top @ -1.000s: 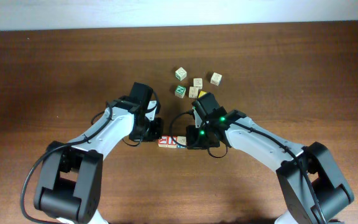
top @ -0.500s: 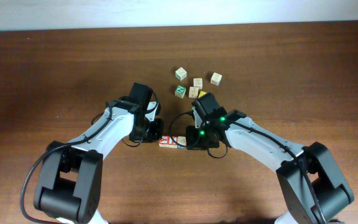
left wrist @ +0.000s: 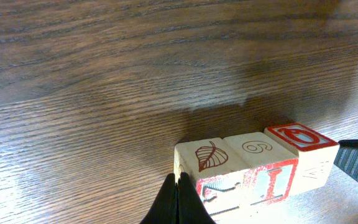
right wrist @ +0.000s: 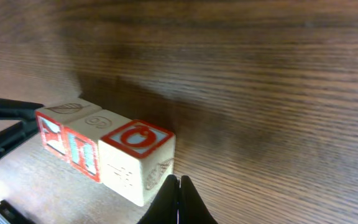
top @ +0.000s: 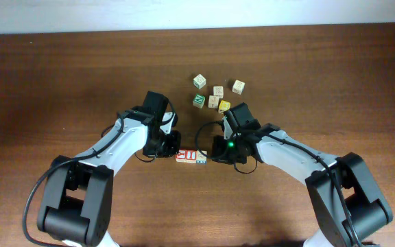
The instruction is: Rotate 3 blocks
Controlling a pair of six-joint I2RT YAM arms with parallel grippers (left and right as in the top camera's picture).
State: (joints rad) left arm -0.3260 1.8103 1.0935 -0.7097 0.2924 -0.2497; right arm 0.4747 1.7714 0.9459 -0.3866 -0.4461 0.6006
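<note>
Three blocks lie in a tight row between my two grippers. In the left wrist view the row shows a leaf-topped block, a middle block with a "9" on top and a red-topped block. The first two have red letter fronts. My left gripper is shut, its tips against the leaf block's near corner. My right gripper is shut too, its tips at the corner of the red-topped block. In the overhead view the left gripper and right gripper stand at the row's two ends.
Behind the right arm is a loose cluster of cubes: two green-faced ones, three tan ones and a bright yellow one. Bare wooden table surrounds them; a pale wall edge runs along the back.
The right wrist has swung to the right, uncovering the yellow cube, while its tips stay at the row's right end. The row has slid slightly right. The left arm has barely moved.
</note>
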